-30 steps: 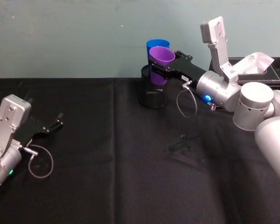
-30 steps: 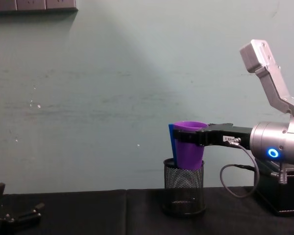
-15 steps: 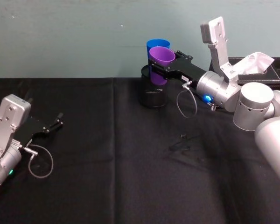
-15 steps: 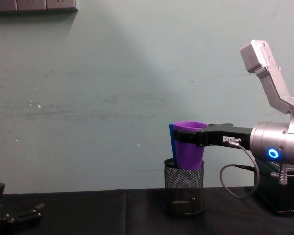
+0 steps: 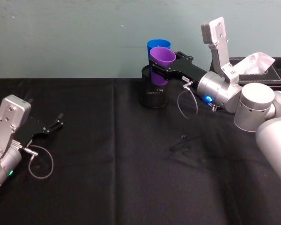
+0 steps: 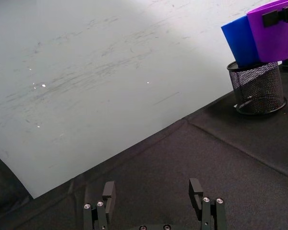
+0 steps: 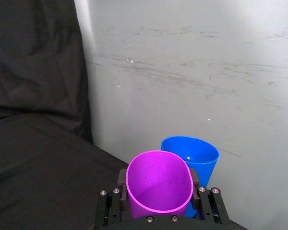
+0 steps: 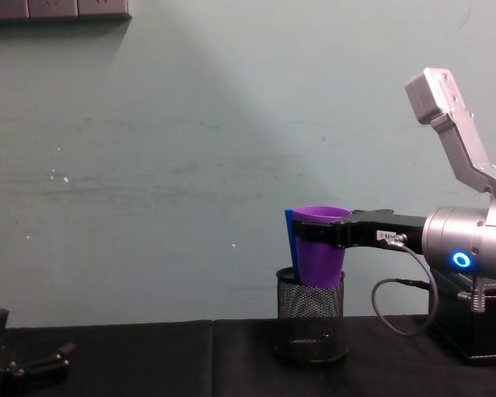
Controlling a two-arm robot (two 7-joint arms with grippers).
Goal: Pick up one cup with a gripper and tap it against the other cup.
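My right gripper is shut on the purple cup, holding it upright by the upper wall above a black wire-mesh pen holder. The blue cup stands tilted in that holder, just behind the purple one. In the left wrist view the purple cup and the blue cup lie side against side. The right wrist view has the gripper clamped on the purple cup, with the blue cup beyond it. In the chest view the purple cup hides most of the blue one. My left gripper rests open at the table's left.
A black tissue box with white tissue stands at the back right behind my right arm. A small black object lies on the black cloth in the middle. The pale green wall rises close behind the cups.
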